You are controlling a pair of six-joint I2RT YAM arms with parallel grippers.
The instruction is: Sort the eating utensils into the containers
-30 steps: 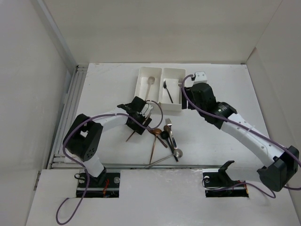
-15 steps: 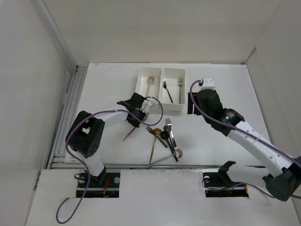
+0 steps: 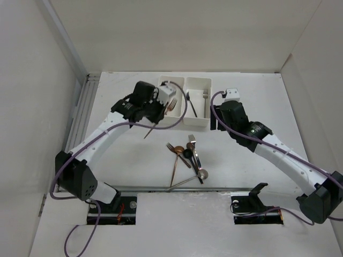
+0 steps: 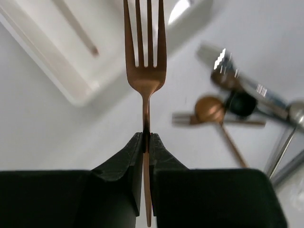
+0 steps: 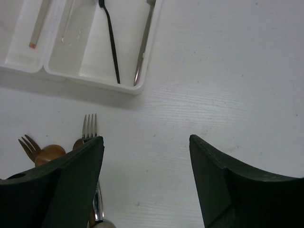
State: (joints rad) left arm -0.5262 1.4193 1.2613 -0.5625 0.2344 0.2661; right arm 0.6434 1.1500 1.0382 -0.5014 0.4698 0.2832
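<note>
Left claw (image 4: 146,138) carried copper fork (image 4: 145,76) from pile (image 3: 188,156) to left bin (image 3: 172,120).

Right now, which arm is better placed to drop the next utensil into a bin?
Left. The left end effector is shut on the copper fork, tines over the left bin; the right end effector is open and empty.

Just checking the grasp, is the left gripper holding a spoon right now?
No, the left gripper is shut on a copper fork, its four tines plainly visible.
</note>
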